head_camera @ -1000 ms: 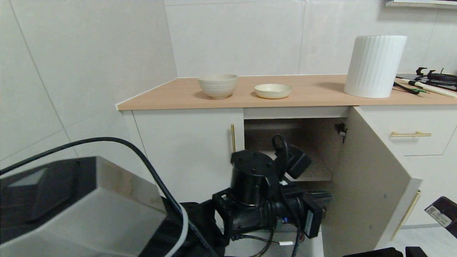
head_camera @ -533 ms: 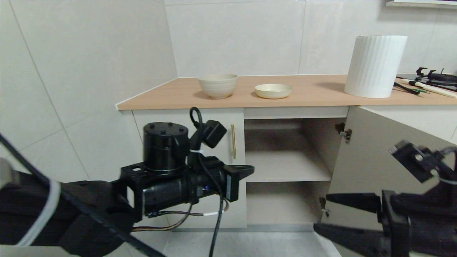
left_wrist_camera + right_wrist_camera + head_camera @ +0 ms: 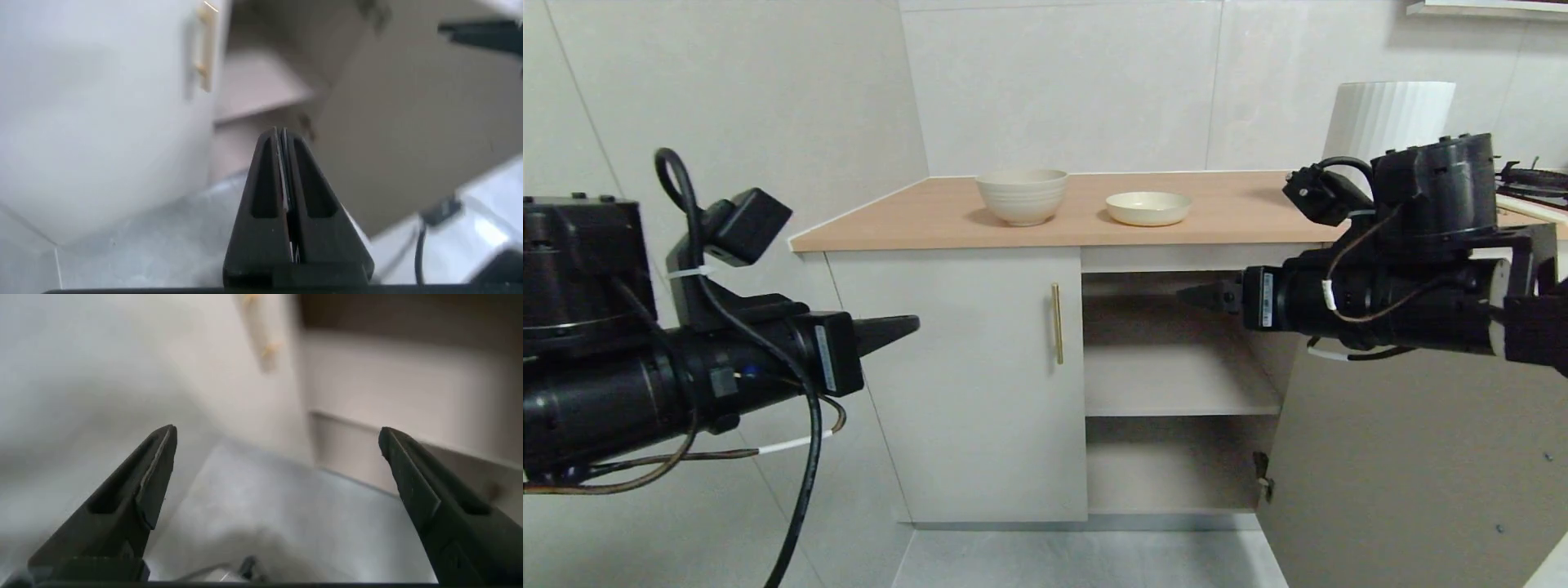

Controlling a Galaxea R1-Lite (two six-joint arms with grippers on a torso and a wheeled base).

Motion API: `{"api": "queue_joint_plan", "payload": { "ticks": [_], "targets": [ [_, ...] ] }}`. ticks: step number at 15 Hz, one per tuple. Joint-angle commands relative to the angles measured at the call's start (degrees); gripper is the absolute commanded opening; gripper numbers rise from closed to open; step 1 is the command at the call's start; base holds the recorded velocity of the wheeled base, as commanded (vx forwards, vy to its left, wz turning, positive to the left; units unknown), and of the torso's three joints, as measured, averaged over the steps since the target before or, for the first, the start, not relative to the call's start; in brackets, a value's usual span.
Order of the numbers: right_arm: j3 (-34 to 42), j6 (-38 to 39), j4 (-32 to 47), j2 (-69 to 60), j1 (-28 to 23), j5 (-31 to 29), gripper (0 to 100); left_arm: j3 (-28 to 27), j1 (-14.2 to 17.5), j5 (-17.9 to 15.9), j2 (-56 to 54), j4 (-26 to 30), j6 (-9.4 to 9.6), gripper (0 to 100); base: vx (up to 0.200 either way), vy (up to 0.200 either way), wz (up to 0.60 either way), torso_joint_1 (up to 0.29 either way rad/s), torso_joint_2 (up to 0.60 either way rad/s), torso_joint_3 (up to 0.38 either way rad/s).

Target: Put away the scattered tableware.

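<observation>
Left hand [image 3: 280, 135] pressed together, right hand [image 3: 276, 434] spread; ribbed beige bowl [image 3: 1022, 196] upright on counter [image 3: 915, 220].

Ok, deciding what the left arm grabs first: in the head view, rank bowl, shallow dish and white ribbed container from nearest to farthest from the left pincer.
From the left pincer:
1. Bowl, left part of the counter.
2. Shallow dish, just right of the bowl.
3. White ribbed container, far right of the counter.

White tiled wall [image 3: 1054, 82], wooden countertop [image 3: 1241, 211], white cabinet [image 3: 1201, 258] beneath, left door [image 3: 956, 384] closed with brass handle [image 3: 1056, 322], right door [image 3: 1405, 457] swung open, shelf [image 3: 1176, 380] inside, grey tiled floor [image 3: 1086, 559].
</observation>
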Motion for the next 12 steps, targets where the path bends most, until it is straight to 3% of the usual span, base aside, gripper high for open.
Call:
{"api": "queue_joint_plan", "payload": {
  "ticks": [1, 4, 5, 12],
  "targets": [
    [-0.9, 0.9, 2.8, 2.6, 1.3, -2.9, 100, 0.5, 2.0, -0.2, -2.7, -0.1, -0.93, 0, 0.000, 0.000, 0.00, 0.000, 0.00, 0.000],
    [1.7, 0.9, 3.0, -1.7, 2.9, -5.2, 100, 0.8, 2.3, 0.0, -3.1, 0.1, -0.84, 0, 0.000, 0.000, 0.00, 0.000, 0.00, 0.000],
    [2.8, 0.9, 3.0, -3.5, 2.9, -5.2, 100, 0.7, 3.1, 0.0, -3.4, 0.1, -0.84, 100, 0.000, 0.000, 0.00, 0.000, 0.00, 0.000],
    [3.8, 0.8, 6.0, -5.3, 5.0, -5.3, 100, 1.0, 3.3, -1.1, -4.3, -0.4, -1.11, 100, 0.000, 0.000, 0.00, 0.000, 0.00, 0.000]
  ]
}}
